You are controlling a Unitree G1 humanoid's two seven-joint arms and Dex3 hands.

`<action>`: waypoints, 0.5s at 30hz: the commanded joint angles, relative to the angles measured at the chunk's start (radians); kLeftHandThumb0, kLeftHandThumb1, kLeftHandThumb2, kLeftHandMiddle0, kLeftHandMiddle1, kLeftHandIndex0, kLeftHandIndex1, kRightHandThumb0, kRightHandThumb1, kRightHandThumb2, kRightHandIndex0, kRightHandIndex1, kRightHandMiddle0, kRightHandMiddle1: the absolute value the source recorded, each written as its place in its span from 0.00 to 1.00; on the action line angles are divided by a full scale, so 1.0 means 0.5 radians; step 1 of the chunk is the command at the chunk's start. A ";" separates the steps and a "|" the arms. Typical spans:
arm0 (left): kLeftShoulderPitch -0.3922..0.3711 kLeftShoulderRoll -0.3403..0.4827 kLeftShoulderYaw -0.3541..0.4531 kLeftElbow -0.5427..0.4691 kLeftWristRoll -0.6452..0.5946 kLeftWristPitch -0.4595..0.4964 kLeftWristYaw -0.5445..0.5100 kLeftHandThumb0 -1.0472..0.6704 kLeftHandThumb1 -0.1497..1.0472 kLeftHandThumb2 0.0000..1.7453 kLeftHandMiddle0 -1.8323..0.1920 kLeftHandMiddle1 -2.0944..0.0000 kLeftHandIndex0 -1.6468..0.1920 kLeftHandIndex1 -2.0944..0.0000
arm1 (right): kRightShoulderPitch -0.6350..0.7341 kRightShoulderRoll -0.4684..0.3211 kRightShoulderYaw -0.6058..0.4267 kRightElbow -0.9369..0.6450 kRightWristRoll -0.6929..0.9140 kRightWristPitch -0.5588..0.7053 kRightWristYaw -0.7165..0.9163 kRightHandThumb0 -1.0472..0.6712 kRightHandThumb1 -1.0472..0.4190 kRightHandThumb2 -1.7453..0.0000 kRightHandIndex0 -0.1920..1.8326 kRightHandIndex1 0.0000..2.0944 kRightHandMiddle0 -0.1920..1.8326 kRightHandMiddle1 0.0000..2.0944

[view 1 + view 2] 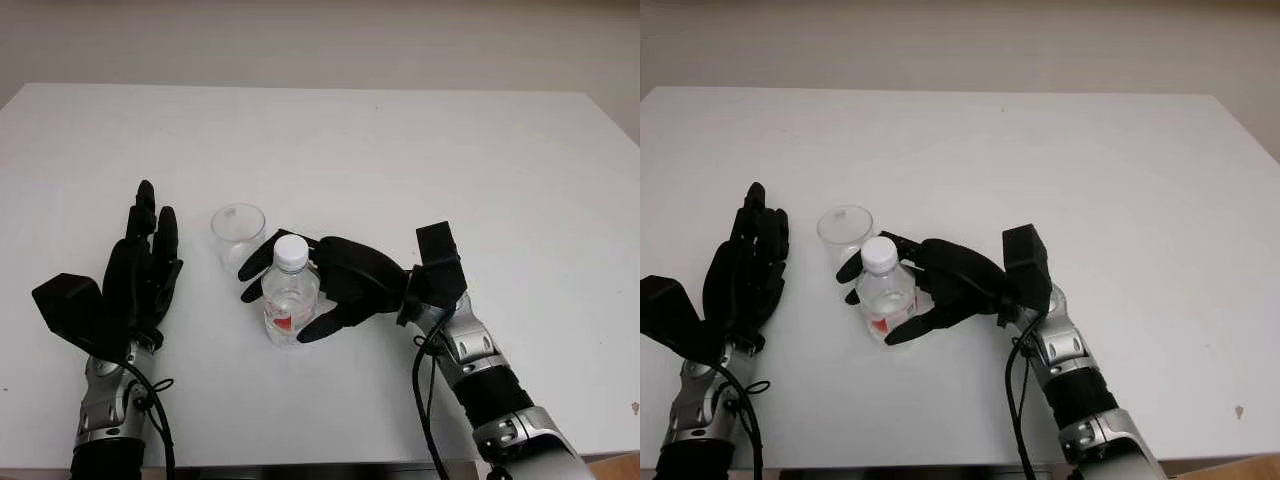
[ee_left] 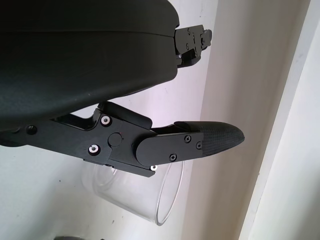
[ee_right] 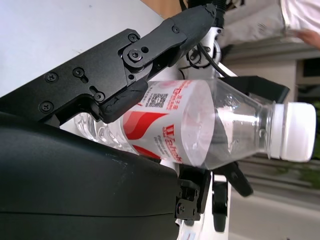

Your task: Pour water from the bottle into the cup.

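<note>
Bottle (image 1: 290, 295), capped, right hand (image 1: 345, 285) half open around it; cup (image 1: 238, 232) empty; left hand (image 1: 140, 270) open.

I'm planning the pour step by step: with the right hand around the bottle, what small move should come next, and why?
Probably close the right hand on the bottle. The right hand is half open around it, it stands upright with its white cap on, and the cup stands just behind it. The left hand is open beside the cup, free to take off the cap.
</note>
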 commanded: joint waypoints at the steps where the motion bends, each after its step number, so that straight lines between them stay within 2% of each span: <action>1: -0.028 0.004 0.008 0.006 0.006 -0.031 -0.003 0.21 1.00 0.27 0.97 0.97 0.96 0.97 | -0.035 -0.019 0.017 -0.040 -0.016 -0.016 0.022 0.08 0.21 0.97 0.10 0.37 0.03 0.51; 6: -0.024 0.005 0.006 0.007 0.006 -0.039 -0.006 0.21 1.00 0.27 0.98 0.97 0.97 0.97 | -0.019 -0.023 0.030 -0.086 -0.040 -0.035 -0.003 0.09 0.20 0.97 0.13 0.35 0.07 0.49; 8: -0.022 0.004 0.004 0.001 0.006 -0.034 -0.003 0.21 1.00 0.27 0.98 0.98 0.97 0.98 | 0.003 -0.016 0.035 -0.103 -0.084 -0.152 -0.056 0.12 0.20 0.97 0.17 0.49 0.10 0.59; 9: -0.022 0.001 0.005 0.000 0.003 -0.037 -0.004 0.21 1.00 0.27 0.98 0.97 0.97 0.97 | 0.013 -0.017 0.043 -0.112 -0.118 -0.210 -0.094 0.13 0.19 0.97 0.19 0.63 0.13 0.68; 10: -0.022 0.000 0.005 0.000 0.002 -0.040 -0.005 0.21 1.00 0.27 0.98 0.97 0.97 0.97 | 0.022 -0.017 0.050 -0.124 -0.146 -0.239 -0.129 0.16 0.19 0.97 0.25 0.82 0.20 0.81; 11: -0.022 -0.001 0.006 0.002 0.001 -0.044 -0.006 0.21 1.00 0.27 0.98 0.97 0.97 0.97 | 0.030 -0.022 0.062 -0.142 -0.178 -0.245 -0.163 0.18 0.18 0.97 0.31 0.91 0.25 0.89; 13: -0.023 -0.001 0.006 0.007 -0.001 -0.050 -0.012 0.21 1.00 0.27 0.98 0.97 0.97 0.98 | 0.047 -0.025 0.076 -0.176 -0.200 -0.218 -0.195 0.25 0.18 0.97 0.55 0.98 0.39 0.98; 15: -0.023 -0.001 0.005 0.009 -0.002 -0.053 -0.017 0.21 1.00 0.27 0.98 0.98 0.97 0.98 | 0.058 -0.027 0.083 -0.190 -0.199 -0.216 -0.204 0.29 0.18 0.97 0.65 0.99 0.48 0.99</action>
